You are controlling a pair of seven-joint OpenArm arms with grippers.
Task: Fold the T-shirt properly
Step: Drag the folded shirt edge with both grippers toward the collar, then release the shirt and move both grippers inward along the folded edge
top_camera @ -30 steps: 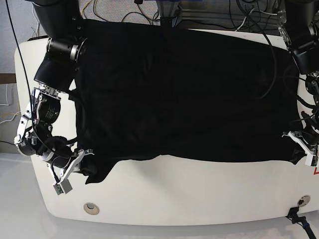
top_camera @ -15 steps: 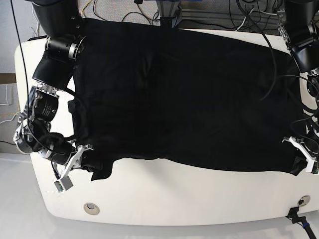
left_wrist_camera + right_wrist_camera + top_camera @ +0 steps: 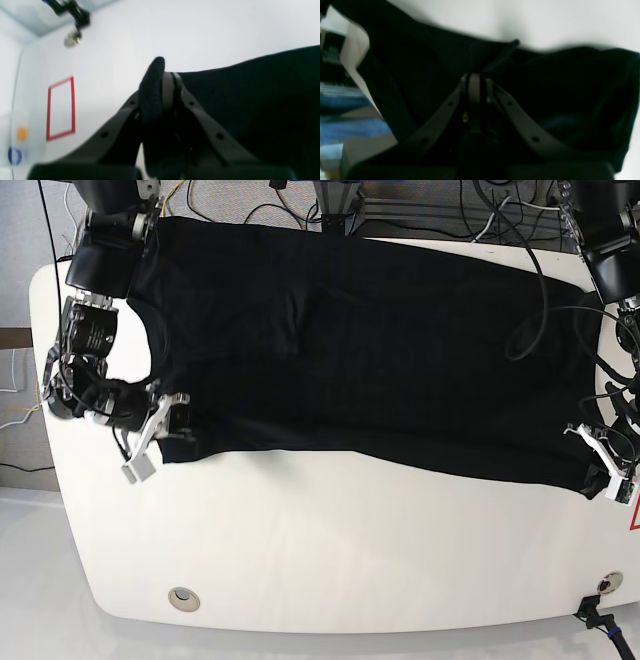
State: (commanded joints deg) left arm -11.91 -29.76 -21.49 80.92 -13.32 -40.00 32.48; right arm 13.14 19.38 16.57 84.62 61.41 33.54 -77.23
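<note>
Covering the white table (image 3: 380,560), black T-shirt (image 3: 400,360) spreads.

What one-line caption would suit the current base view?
Two tools, left and right, pinch the near edge of a black T-shirt spread across a white table.

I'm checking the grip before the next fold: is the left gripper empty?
No, the left wrist view shows the left gripper closed on the black T-shirt, with a bit of fabric poking out past its fingertips.
</note>
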